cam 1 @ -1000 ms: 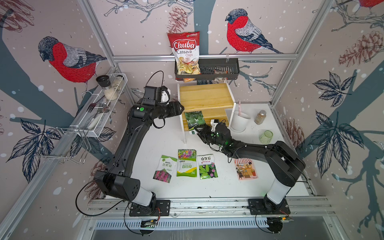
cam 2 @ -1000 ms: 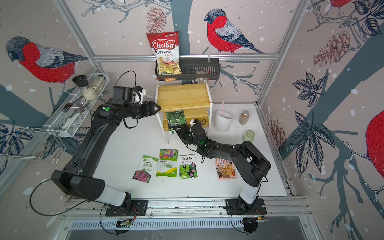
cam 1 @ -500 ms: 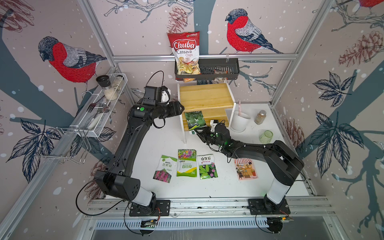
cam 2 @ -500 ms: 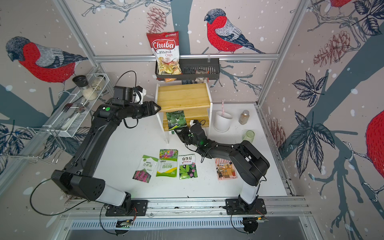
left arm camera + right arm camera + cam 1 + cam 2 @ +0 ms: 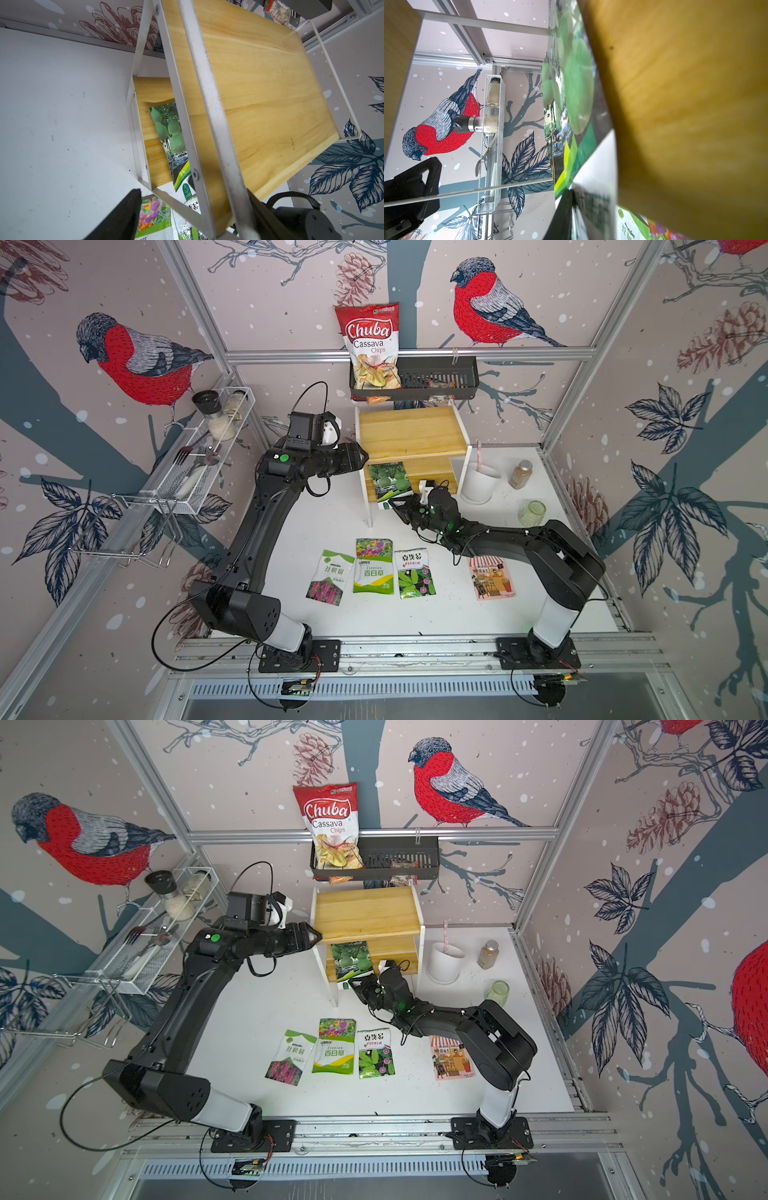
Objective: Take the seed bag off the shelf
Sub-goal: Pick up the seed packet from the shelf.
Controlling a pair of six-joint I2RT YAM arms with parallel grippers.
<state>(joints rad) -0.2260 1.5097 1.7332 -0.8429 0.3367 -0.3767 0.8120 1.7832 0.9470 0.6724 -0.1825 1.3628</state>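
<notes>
Black left pincer [image 5: 360,457]: we see its jaws wide, as before. They straddle the white side rail of the shelf's upper tier without clamping it. In the wrist view the rail runs between its fingers [image 5: 124,216].
Shelf [image 5: 409,431]: the upper board lies straight ahead of the left pincer, and the lower board lies just beyond the right pincer's tips.
Seed bag [image 5: 390,480]: green and gourd-printed, it rests on the lower board and is not yet off the shelf. Its white bottom edge overhangs toward the right pincer and sits between its tips.
Right pincer [image 5: 391,505]: a second ago we saw its jaws apart at that edge; now they have drawn narrow onto it. In its wrist view one finger [image 5: 562,212] lies against the bag's face, and the other is hidden. We judge that the bag is gripped but the removal has not begun. Next we would pull back along the pincer's own line, staying under the upper board. A thin pinch may slip.
</notes>
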